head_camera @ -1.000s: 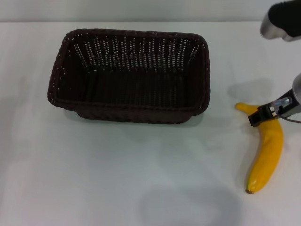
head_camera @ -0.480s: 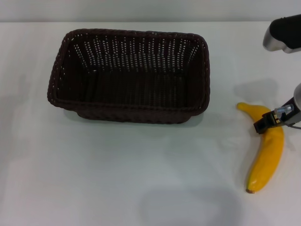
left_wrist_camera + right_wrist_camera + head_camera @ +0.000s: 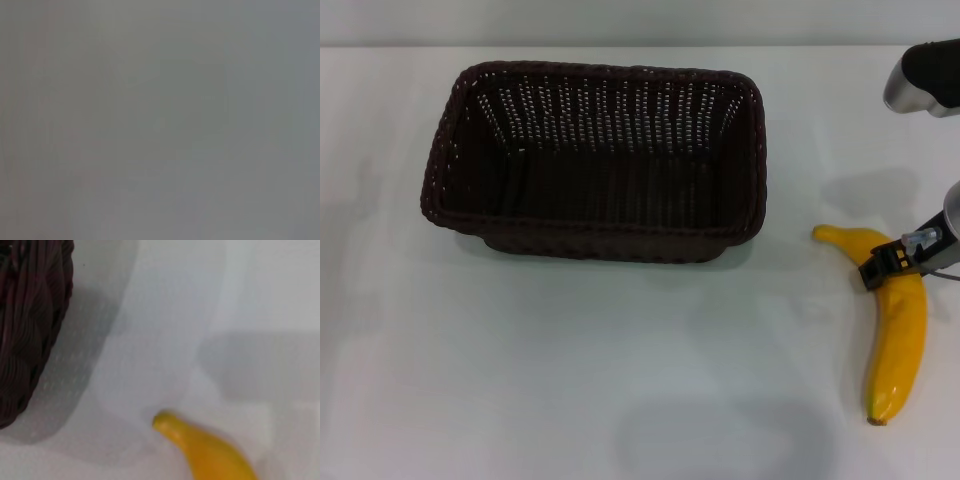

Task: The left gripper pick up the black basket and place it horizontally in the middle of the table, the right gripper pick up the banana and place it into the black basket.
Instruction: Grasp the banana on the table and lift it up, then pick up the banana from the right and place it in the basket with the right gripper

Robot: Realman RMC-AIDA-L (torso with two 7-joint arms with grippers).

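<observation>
The black basket (image 3: 595, 160) sits lengthwise across the middle of the table (image 3: 570, 380), open side up and empty. Its corner also shows in the right wrist view (image 3: 30, 330). The banana (image 3: 897, 320) lies on the table to the right of the basket, apart from it, and its stem end shows in the right wrist view (image 3: 200, 445). My right gripper (image 3: 894, 262) is down at the banana's upper part, touching it near the table's right edge. My left gripper is out of view; the left wrist view shows only plain grey.
A grey and black part of my right arm (image 3: 925, 75) hangs over the table's far right corner. Bare tabletop lies in front of the basket and between the basket and the banana.
The banana has swung on the table: its lower tip has gone right and toward me, its stem end slightly left. My right gripper has shifted a little right on it. The basket has not moved.
</observation>
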